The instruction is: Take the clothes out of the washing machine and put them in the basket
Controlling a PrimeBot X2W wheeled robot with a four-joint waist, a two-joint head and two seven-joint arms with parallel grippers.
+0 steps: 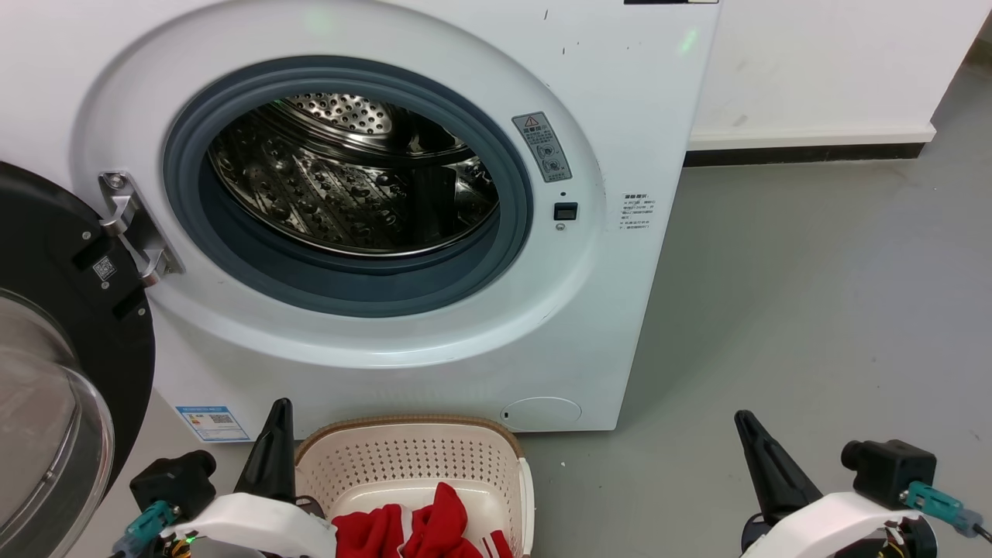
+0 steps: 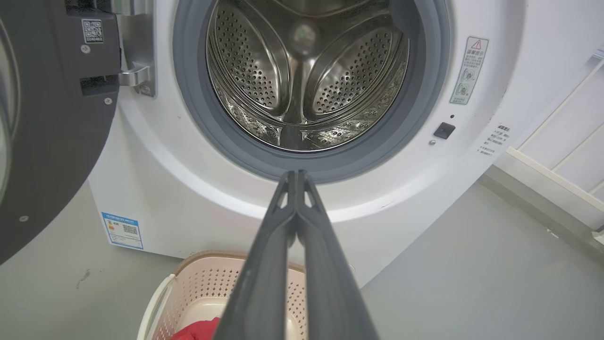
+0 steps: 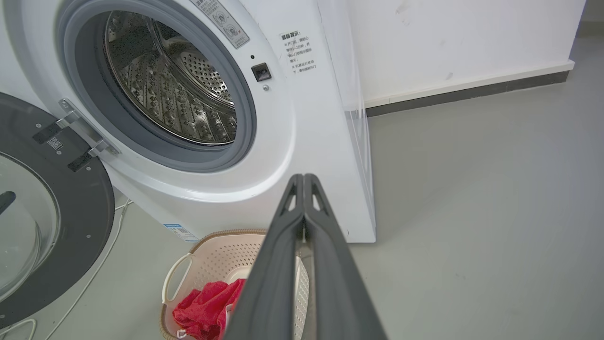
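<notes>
The white washing machine (image 1: pixel 589 70) stands with its door swung open to the left, and its steel drum (image 1: pixel 349 186) holds no fabric that I can see. Red clothes (image 1: pixel 418 531) with white stripes lie in the cream basket (image 1: pixel 411 457) on the floor in front of it. My left gripper (image 1: pixel 277 415) is shut with nothing in it, just left of the basket. My right gripper (image 1: pixel 745 422) is shut and empty, over the floor to the right. The wrist views show the red clothes (image 3: pixel 207 307), the basket (image 2: pixel 198 283) and both shut grippers (image 2: pixel 296 174) (image 3: pixel 303 176).
The black-framed glass door (image 1: pixel 70 349) hangs open at the left, close to my left arm. Grey floor (image 1: pixel 814 310) stretches to the right of the machine, up to a white wall with a dark skirting (image 1: pixel 806 153). A thin white cable (image 3: pixel 89 278) lies on the floor.
</notes>
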